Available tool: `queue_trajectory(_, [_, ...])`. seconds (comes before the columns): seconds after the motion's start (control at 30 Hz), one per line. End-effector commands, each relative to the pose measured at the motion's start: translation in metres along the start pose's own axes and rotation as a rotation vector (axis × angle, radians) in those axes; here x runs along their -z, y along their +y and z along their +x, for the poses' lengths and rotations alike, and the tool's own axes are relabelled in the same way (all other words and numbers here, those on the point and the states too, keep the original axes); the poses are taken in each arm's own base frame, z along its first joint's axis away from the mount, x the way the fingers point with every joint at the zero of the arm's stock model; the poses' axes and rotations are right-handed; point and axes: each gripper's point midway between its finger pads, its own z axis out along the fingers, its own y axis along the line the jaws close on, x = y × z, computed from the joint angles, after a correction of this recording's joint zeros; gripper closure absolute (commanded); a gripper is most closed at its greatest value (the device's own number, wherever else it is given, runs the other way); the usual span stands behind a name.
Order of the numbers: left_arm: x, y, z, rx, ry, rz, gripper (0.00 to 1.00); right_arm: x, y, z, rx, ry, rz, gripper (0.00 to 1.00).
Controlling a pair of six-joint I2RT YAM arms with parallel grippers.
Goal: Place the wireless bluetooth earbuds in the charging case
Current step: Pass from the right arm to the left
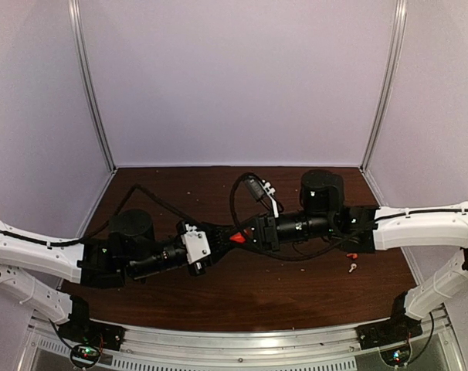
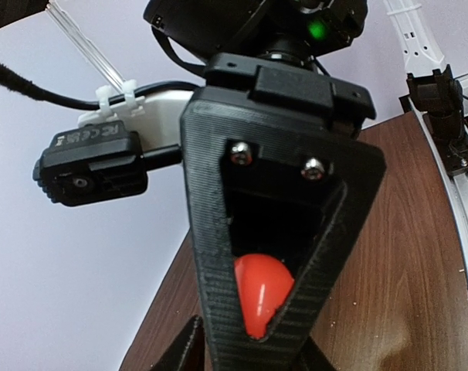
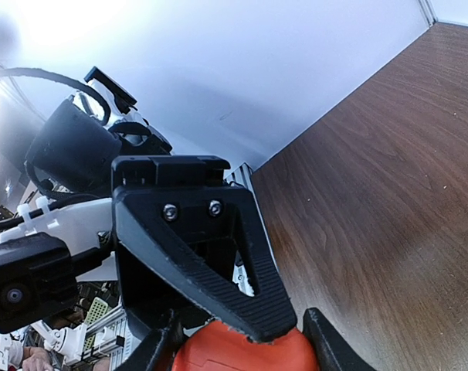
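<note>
closest to the arm bases, on the right side of the dark wooden counter [image 1: 296, 297], lie two tiny stemmed earbuds: a white earbud [image 1: 351, 267] and, just behind it, a red-orange earbud [image 1: 351, 256]. they are near each other, both bare on the wood and well apart from the case. further in, above the middle of the counter, the two arms meet tip to tip. the right pincer [image 1: 248, 233] is clamped on the charging case [image 3: 242, 352], a smooth, glossy red-orange rounded shell far bigger than the earbuds, with its black fingers flanking the shell on both sides. the left pincer [image 1: 220, 237] meets the case from the opposite side. whether it is open or gripping i cannot tell, nor whether the case's lid is up.
</note>
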Motion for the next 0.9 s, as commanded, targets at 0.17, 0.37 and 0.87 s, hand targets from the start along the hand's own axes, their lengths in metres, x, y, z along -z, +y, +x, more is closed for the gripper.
queue_trajectory(0.17, [0.002,0.007,-0.009,0.020,-0.046,-0.025,0.81,0.007,0.012,-0.006,0.015,-0.023,-0.039,0.58])
queue_trajectory(0.37, [0.002,0.002,-0.013,0.052,-0.072,0.002,0.91,0.010,0.010,-0.009,0.019,-0.034,-0.036,0.48])
queue_trajectory(0.87, [0.020,0.009,-0.036,0.240,-0.236,0.032,1.00,0.058,0.041,-0.036,0.328,-0.103,-0.040,0.25])
